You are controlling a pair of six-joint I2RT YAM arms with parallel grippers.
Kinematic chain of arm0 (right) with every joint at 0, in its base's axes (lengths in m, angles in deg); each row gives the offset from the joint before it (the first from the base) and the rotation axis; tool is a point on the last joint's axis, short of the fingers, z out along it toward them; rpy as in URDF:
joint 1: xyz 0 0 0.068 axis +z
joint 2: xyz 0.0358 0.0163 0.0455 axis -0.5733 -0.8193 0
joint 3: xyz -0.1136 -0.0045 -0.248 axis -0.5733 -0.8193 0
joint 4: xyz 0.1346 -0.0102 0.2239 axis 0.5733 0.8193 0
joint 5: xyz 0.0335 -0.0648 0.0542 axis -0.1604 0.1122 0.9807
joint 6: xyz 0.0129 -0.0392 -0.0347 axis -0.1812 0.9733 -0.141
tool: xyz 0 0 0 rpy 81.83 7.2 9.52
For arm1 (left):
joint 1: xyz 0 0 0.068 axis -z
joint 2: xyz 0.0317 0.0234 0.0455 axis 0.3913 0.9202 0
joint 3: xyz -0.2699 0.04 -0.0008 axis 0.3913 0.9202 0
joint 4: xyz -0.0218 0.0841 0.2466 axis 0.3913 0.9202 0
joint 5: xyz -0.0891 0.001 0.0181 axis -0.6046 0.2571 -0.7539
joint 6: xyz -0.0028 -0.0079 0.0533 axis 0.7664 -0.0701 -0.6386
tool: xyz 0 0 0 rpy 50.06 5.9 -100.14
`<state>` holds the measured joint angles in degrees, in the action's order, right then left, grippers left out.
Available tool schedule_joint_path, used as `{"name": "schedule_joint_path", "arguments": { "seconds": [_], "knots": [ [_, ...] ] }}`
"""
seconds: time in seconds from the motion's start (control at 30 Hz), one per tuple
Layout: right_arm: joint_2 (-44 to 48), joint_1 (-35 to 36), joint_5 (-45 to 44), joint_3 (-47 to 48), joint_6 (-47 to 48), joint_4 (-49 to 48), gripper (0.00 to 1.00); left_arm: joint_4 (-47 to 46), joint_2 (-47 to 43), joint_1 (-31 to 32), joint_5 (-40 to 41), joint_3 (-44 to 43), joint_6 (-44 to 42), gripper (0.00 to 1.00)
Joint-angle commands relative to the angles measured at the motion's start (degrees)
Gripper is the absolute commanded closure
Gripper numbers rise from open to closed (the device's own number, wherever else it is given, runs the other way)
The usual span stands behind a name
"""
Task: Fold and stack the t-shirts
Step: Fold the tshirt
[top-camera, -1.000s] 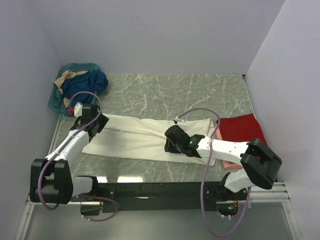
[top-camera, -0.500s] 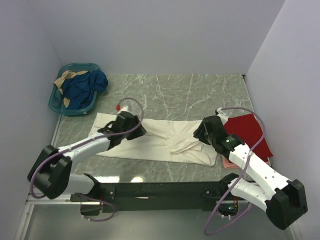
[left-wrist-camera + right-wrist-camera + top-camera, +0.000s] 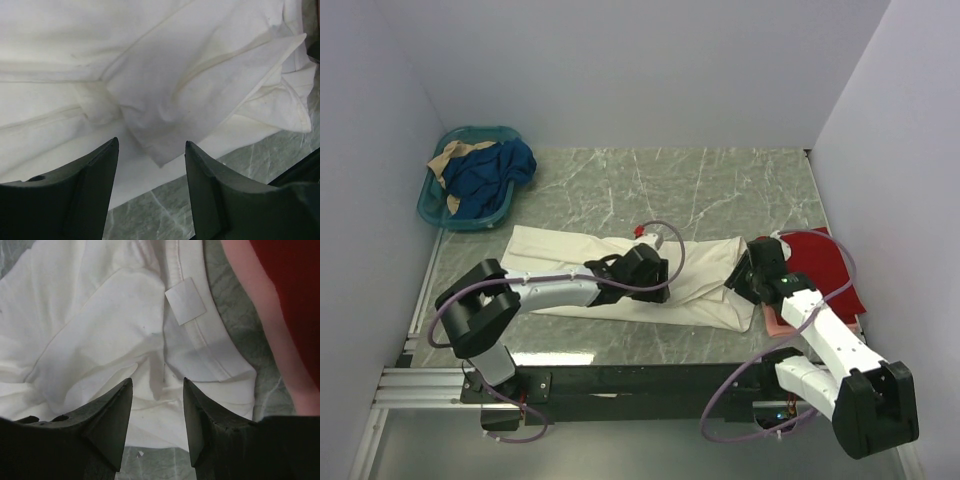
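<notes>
Now I see the big cream-white t-shirt (image 3: 705, 272) lying flat on the table (image 3: 720, 190), nearer the front edge than the back. It is folded in from its sides into one long strip. Its long way runs from the left edge toward the right edge, a bit slanted, so the left end sits further back and the right end sits closer to the front. The neck (image 3: 200, 345), with its little white label (image 3: 186, 301), is at the right end. So the shirt points at the red t-shirt (image 3: 815, 255) and the pink t-shirt (image 3: 272, 325) peeking out from under it, the pile by the right edge. The neck end lies just beside the pink one.

My left pincer (image 3: 150, 147) hangs over the middle of the strip with its jaws wide and nothing in them. A folded sleeve (image 3: 200, 85) lies loose just ahead of it. My right pincer (image 3: 157, 385) hangs over the neck end, jaws apart too, holding nothing. I think they are there, one at the middle and one at the end, so I can take the strip at two spots and fold it short across its long way. The teal basket (image 3: 440, 218) with other clothes sits at the back left corner
</notes>
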<state>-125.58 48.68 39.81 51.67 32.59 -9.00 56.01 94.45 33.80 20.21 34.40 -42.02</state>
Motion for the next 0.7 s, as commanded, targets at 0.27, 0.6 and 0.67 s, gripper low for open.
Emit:
{"name": "schedule_joint_path", "arguments": {
  "seconds": [0.27,0.6,0.67],
  "knots": [
    [-5.0,-2.6,3.3,1.7,2.1,-5.5,0.48,6.6,3.7,4.4,8.0,-7.0,-2.0,0.43],
    [-6.3,-2.6,3.9,2.4,1.9,-6.8,0.49,6.5,4.9,6.0,7.6,-7.5,-3.4,0.56],
    [-5.9,-2.6,3.9,2.2,1.7,-6.8,0.5,6.5,5.0,6.4,7.6,-7.6,-3.4,0.58]
  ]
}}
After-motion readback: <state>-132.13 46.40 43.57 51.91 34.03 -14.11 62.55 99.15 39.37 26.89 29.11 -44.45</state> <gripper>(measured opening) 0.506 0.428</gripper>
